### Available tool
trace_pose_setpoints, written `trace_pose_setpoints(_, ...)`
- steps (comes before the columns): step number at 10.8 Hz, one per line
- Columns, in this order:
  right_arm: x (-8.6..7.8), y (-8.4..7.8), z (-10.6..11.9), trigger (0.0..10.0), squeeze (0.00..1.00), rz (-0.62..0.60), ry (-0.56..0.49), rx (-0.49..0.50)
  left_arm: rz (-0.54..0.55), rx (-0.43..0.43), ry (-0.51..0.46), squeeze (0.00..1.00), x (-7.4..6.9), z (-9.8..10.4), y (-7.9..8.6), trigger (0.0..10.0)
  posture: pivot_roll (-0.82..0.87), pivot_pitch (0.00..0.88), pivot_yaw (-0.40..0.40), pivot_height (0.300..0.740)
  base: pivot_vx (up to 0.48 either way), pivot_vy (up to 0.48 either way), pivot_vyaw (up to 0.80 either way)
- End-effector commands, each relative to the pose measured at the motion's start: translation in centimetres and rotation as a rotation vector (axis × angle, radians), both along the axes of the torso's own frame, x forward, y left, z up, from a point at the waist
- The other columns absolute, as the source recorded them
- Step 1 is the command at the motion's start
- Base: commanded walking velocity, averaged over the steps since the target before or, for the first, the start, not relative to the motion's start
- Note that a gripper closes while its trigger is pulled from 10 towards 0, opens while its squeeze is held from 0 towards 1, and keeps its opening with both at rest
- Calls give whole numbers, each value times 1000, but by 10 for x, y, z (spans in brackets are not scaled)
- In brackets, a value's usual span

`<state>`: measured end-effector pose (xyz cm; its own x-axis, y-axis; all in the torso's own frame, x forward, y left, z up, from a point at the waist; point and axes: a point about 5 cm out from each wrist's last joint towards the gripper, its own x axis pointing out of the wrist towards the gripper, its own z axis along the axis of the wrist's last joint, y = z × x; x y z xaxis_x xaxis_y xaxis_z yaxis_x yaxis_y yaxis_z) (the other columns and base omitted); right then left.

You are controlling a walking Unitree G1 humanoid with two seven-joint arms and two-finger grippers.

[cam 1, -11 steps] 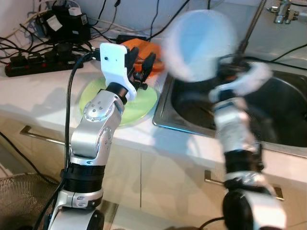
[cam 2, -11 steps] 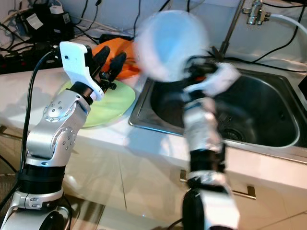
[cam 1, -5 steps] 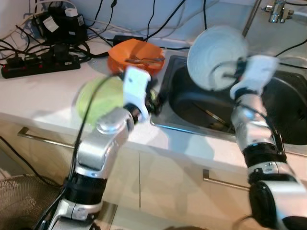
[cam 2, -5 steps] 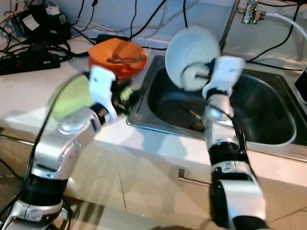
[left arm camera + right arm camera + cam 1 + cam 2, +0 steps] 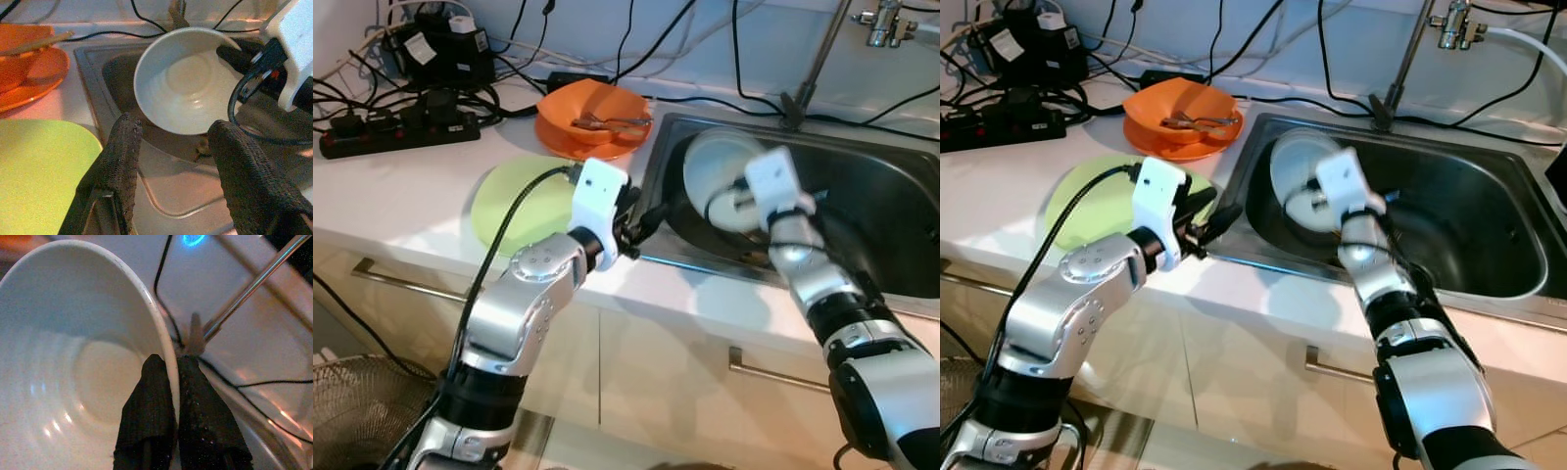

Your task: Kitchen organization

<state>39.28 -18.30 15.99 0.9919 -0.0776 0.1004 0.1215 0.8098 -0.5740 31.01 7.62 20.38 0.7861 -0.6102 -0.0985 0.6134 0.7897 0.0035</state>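
While the right gripper is pinching the rim of the white bowl tight between its two fingers, it is holding the bowl tilted inside the sink. The left gripper is waiting wide open and empty, over the sink's near edge beside the green plate. Next, I think, the bowl needs lowering gently before letting go.

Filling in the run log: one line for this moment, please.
right gripper: shut on white bowl rim, inside sink | left gripper: open at sink edge | green plate, orange bowl on counter
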Motion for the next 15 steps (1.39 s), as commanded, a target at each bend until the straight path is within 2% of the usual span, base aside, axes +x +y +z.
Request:
trace_pose_setpoints(1, 4, -1, 9, 10000, 0, -3, -6, -16, -38, 15, 6, 0, -6, -1, -6, 10000, 273, 39, -53, 740, 0, 0, 0)
trace_pose_setpoints(2, 1, -6, -6, 10000, 0, -34, 74, 20, -61, 22, 20, 0, -11, -3, -9, 10000, 280, 37, -55, 740, 0, 0, 0)
trace_pose_setpoints(4, -1, -7, -15, 10000, 0, -54, 129, 97, -61, 24, 34, 0, -13, -5, -9, 10000, 278, 33, -52, 740, 0, 0, 0)
trace_pose_setpoints(9, -8, -9, -41, 10000, 0, -136, 291, 392, -77, 46, 65, 0, -17, -10, -11, 10000, 287, 19, -51, 740, 0, 0, 0)
trace_pose_setpoints(11, -8, -8, -42, 10000, 0, -128, 303, 408, -75, 47, 66, 0, -17, -10, -11, 10000, 288, 24, -52, 740, 0, 0, 0)
trace_pose_setpoints(12, -8, -8, -42, 10000, 380, -128, 304, 413, -74, 47, 66, 0, -17, -10, -11, 10000, 287, 27, -52, 740, 0, 0, 0)
trace_pose_setpoints(13, -7, -6, -41, 10000, 1000, -113, 310, 404, -71, 47, 68, 0, -17, -10, -11, 10000, 286, 30, -53, 740, 0, 0, 0)
trace_pose_setpoints(14, -7, -5, -41, 10000, 0, -110, 310, 404, -70, 47, 68, 0, -17, -10, -11, 10000, 285, 30, -54, 740, 0, 0, 0)
trace_pose_setpoints(15, -6, -5, -41, 10000, 0, -108, 309, 404, -70, 46, 68, 0, -17, -10, -11, 10000, 284, 31, -54, 740, 0, 0, 0)
